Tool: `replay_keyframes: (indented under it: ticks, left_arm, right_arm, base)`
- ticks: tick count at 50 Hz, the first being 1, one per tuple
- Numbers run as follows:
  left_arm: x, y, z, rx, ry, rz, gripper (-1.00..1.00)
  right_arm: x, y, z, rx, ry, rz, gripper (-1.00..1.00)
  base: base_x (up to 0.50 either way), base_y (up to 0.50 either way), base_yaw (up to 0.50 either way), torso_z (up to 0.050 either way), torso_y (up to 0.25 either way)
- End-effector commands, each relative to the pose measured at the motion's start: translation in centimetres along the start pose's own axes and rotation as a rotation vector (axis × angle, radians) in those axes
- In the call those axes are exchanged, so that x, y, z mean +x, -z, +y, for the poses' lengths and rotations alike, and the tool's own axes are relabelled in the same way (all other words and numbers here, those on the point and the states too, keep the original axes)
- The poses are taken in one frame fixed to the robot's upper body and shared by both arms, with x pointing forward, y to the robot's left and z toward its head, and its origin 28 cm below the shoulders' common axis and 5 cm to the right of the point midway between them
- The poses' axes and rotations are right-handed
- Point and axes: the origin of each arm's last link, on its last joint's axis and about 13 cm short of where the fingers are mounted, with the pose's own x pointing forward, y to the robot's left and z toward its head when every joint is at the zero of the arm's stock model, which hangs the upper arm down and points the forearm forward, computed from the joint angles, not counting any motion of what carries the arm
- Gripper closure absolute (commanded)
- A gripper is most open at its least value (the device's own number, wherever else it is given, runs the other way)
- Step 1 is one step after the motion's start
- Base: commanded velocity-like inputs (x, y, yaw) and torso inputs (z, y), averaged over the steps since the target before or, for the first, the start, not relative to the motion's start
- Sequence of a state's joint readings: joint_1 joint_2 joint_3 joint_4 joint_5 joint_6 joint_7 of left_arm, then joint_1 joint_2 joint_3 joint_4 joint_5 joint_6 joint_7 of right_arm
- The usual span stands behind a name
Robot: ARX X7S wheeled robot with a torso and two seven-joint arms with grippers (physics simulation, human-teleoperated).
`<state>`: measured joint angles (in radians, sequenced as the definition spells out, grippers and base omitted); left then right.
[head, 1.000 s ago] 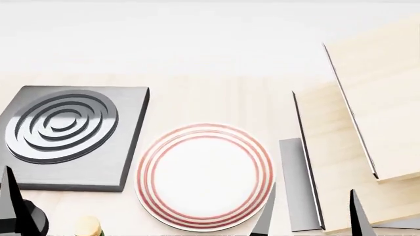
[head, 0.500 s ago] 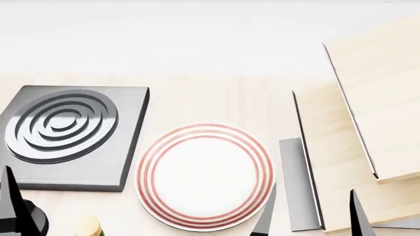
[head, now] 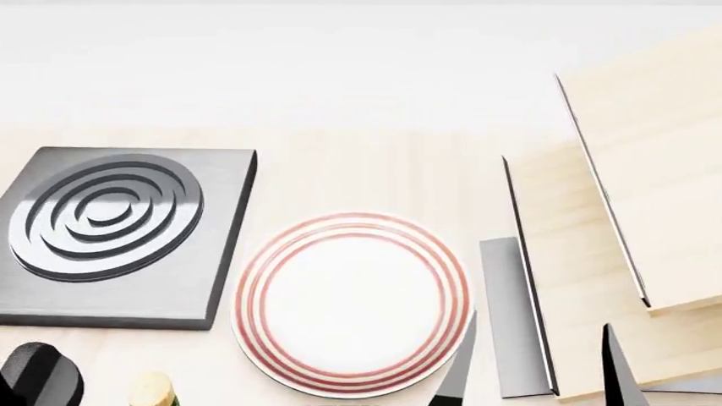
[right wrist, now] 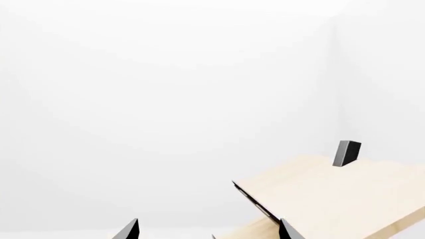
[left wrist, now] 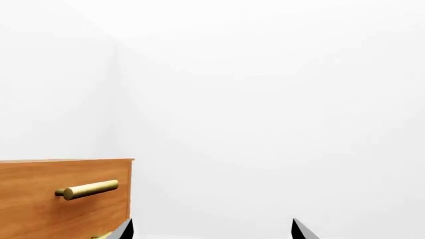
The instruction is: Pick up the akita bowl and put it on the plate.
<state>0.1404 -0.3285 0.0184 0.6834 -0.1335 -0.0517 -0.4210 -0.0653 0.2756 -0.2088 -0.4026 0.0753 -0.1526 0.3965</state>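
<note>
Plate (head: 351, 303) bare, beside stove burner (head: 113, 233). Both pincers spread open, holding nothing; bowl unseen.

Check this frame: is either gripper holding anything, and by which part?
Nothing is held. The left gripper and right gripper show open, empty fingertips; the plate lies bare.

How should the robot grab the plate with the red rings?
By its rim, I think. The plate lies flat on the wooden counter; it is wide and thin, so the middle gives nothing to pinch. Coming low from the near edge, with one finger over the rim and one under it, looks best, though getting underneath may be tricky.
</note>
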Motion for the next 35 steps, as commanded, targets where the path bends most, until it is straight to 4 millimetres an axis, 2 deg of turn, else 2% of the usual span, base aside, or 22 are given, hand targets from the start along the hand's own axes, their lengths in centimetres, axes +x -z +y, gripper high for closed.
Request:
replay_keyframes:
  ticks: [1, 20, 23, 25, 27, 35]
  left_arm:
    - [0.2, -1.2, 1.7, 0.056, -0.084, -0.009, -1.0]
    - [0.3, -4.5, 5.0, 0.172, -0.233, 0.001, -1.0]
    - [0.4, -4.8, 5.4, 0.192, -0.255, 0.028, -1.0]
    - [0.5, -4.8, 5.7, 0.21, -0.234, 0.109, -1.0]
    - [0.6, -5.0, 5.9, 0.228, -0.245, 0.091, -1.0]
    - [1.1, -5.1, 6.7, 0.28, -0.246, 0.196, -1.0]
  right_arm:
    - [0.2, 0.1, 0.1, -0.002, 0.0, 0.002, -1.0]
    - [0.4, 0.2, 0.1, -0.007, 0.001, 0.002, -1.0]
    - [0.4, 0.3, 0.1, -0.01, 0.001, 0.004, -1.0]
    - [0.4, 0.4, 0.1, -0.01, 0.004, 0.007, -1.0]
    - [0.5, 0.4, 0.1, -0.012, 0.005, 0.007, -1.0]
    - [0.4, 0.6, 0.2, -0.019, 0.002, 0.014, -1.0]
  base:
    - [0.0, 0.0, 0.0, 0.0, 0.0]
    - [0.0, 0.0, 0.0, 0.0, 0.0]
    - [0.0, 0.0, 0.0, 0.0, 0.0]
    - [0.0, 0.0, 0.0, 0.0, 0.0]
    - [0.0, 0.0, 0.0, 0.0, 0.0]
    - [0.0, 0.0, 0.0, 0.0, 0.0]
